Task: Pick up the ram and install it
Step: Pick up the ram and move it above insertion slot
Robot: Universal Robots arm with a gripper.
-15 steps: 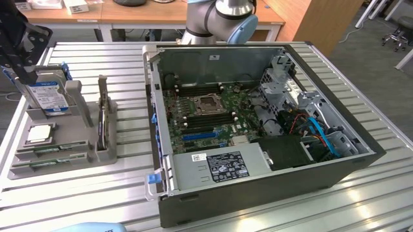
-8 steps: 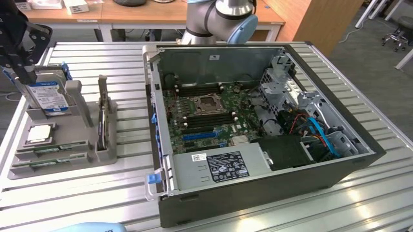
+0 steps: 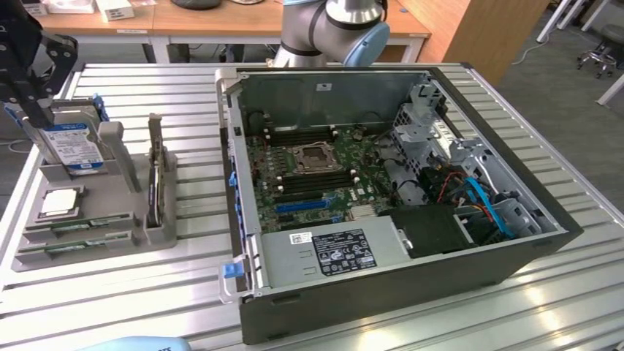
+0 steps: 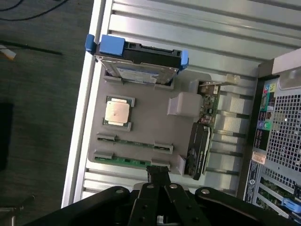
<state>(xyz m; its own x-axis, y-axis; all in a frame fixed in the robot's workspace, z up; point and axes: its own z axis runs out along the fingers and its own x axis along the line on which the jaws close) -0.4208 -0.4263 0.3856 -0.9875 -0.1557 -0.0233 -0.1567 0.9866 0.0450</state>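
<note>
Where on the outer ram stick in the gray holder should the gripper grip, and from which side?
Probably mid-length on the top edge of the ram, between the end clips of the gray holder, from straight above, pinching its flat faces. It seems to stand on its long edge, leaving little else free.

A table (image 3: 117, 292) of long, ribbed silver metal slats carries everything here. On the exterior view's left, a flat grey holder tray (image 3: 122, 191) lies directly on the slats. Just beside it to the right lies an open dark computer case (image 3: 390, 292), with a narrow strip of bare slats between them.
</note>
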